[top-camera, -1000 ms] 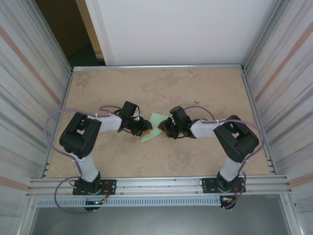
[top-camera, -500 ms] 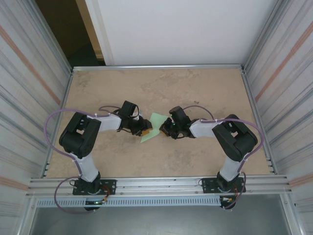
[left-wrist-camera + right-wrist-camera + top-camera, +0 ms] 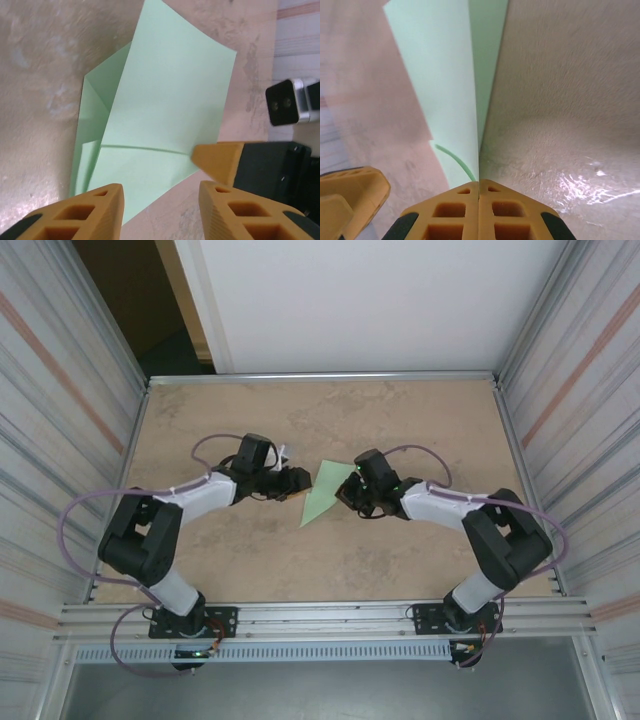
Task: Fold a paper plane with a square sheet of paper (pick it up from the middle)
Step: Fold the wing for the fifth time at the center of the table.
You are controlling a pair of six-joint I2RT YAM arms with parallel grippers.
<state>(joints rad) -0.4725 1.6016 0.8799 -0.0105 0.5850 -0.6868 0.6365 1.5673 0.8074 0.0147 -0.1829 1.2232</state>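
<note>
The pale green paper (image 3: 320, 496) is partly folded into a narrow pointed shape with creased flaps, and it is held on edge above the table's middle. My right gripper (image 3: 346, 490) is shut on its right edge. In the right wrist view the sheet (image 3: 445, 75) rises from between the closed fingertips of that gripper (image 3: 479, 184). In the left wrist view the folded paper (image 3: 165, 100) shows several creases. My left gripper (image 3: 160, 214) stands open just short of its near edge with nothing between the fingers. It sits left of the paper (image 3: 302, 480).
The tan table (image 3: 400, 420) is walled by metal rails and corrugated side panels (image 3: 580, 390). A right gripper fingertip (image 3: 217, 159) touches the paper's edge close to my left fingers. The left gripper's finger (image 3: 352, 192) shows at the bottom left of the right wrist view.
Both arms have lifted their grippers higher over the table. The paper has shifted right and stands more exposed. The left gripper has drawn back up and to the left of it.
</note>
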